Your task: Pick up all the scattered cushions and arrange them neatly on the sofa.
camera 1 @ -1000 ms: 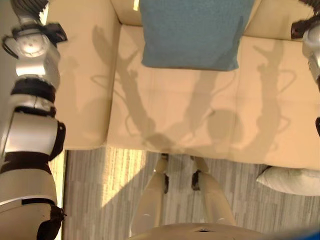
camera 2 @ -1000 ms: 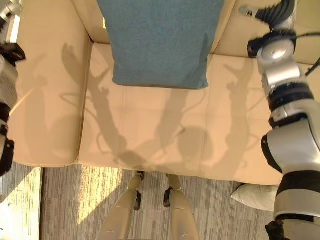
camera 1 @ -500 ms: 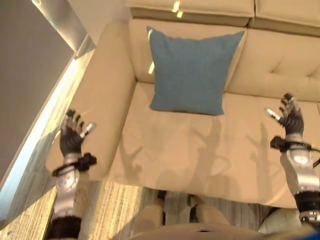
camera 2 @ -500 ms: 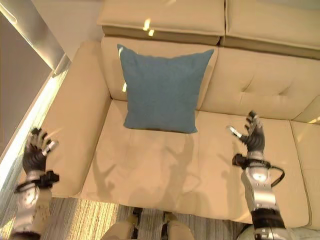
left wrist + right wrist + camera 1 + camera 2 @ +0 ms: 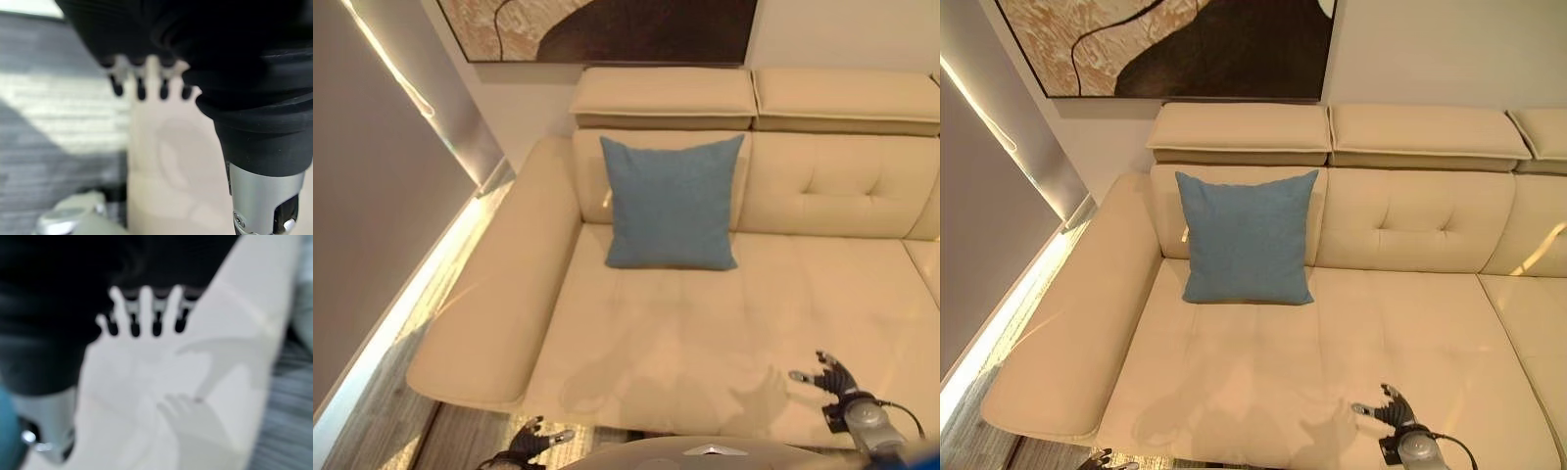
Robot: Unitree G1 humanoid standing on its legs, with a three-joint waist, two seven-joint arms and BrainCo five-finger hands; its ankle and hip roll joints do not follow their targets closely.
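Meanwhile, the view had lifted since a second earlier, and both arms had dropped low: left hand (image 5: 530, 443) and right hand (image 5: 833, 376) hung spread and empty. The blue cushion (image 5: 672, 202) leaned upright against the sofa (image 5: 822, 186) back, already placed.

- The cushion (image 5: 672, 202) stands on the sofa (image 5: 705, 323) seat, upper centre, leaning against the backrest.
- A picture (image 5: 1175, 44) hangs above, behind the sofa.

Blue cushion (image 5: 672, 203), cream sofa (image 5: 822, 186)
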